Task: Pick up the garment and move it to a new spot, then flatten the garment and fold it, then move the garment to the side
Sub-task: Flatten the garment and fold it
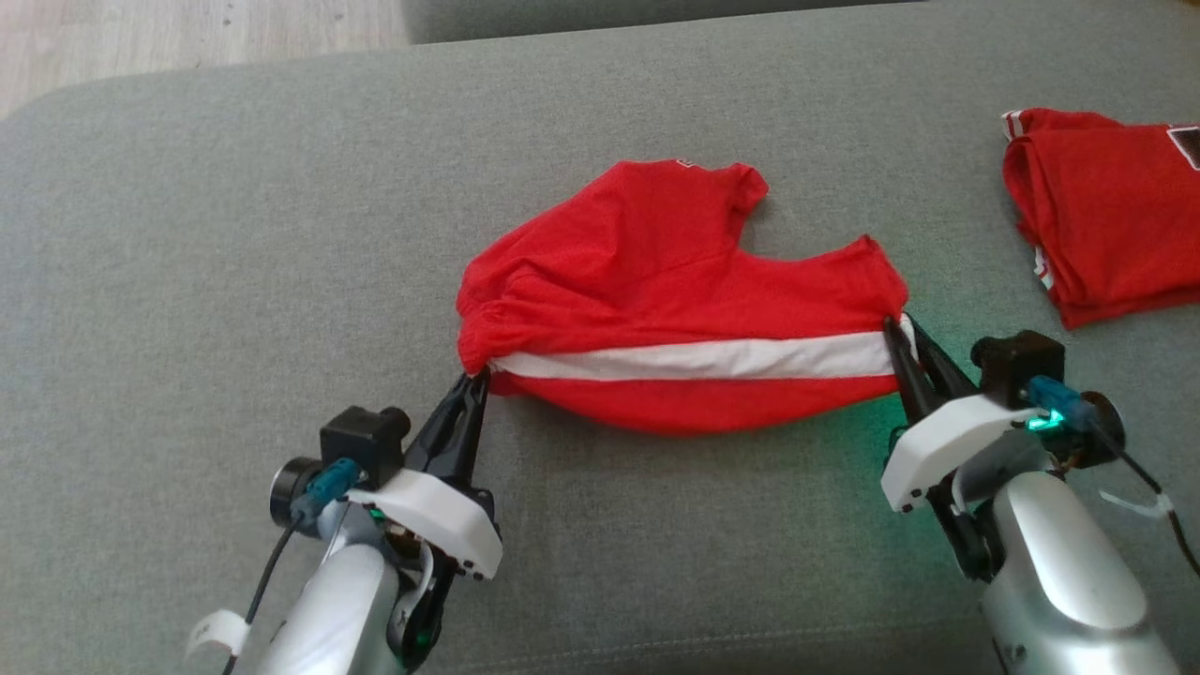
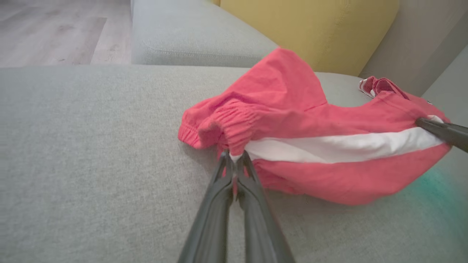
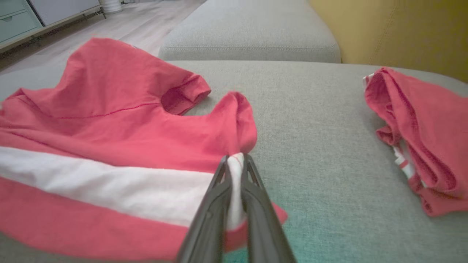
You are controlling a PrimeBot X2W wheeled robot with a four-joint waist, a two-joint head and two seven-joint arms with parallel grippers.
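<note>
The red shorts are held up by their near side over the middle of the grey sofa cushion, only the far part lying on it, their white stripe running along the near side and drawn fairly taut between the two arms; the far leg is rumpled and the near edge sags in a curve above the fabric below.

The left gripper has its fingers pressed together on the gathered elastic waistband, right where the stripe begins; the right gripper is pinching the other end of the stripe at the leg hem, with white cloth squeezed between its closed fingers. Both pinches look small, mere corners of cloth.

Well apart on the robot's right lies a folded red garment, touching nothing; a yellow backrest rises beyond the cushion.

As I judge it, laying the shorts down and spreading them flat is the step in hand: both ends are taken, and only the far part of the shorts rests on the cushion. The next move calls for drawing both arms back toward the robot and down, laying the shorts flat before letting go, keeping the stripe stretched so the cloth hangs open rather than bunching; pull too hard apart and a hem may slip free; let the arms drift inward and the shorts would land crumpled, making the flattening harder.
</note>
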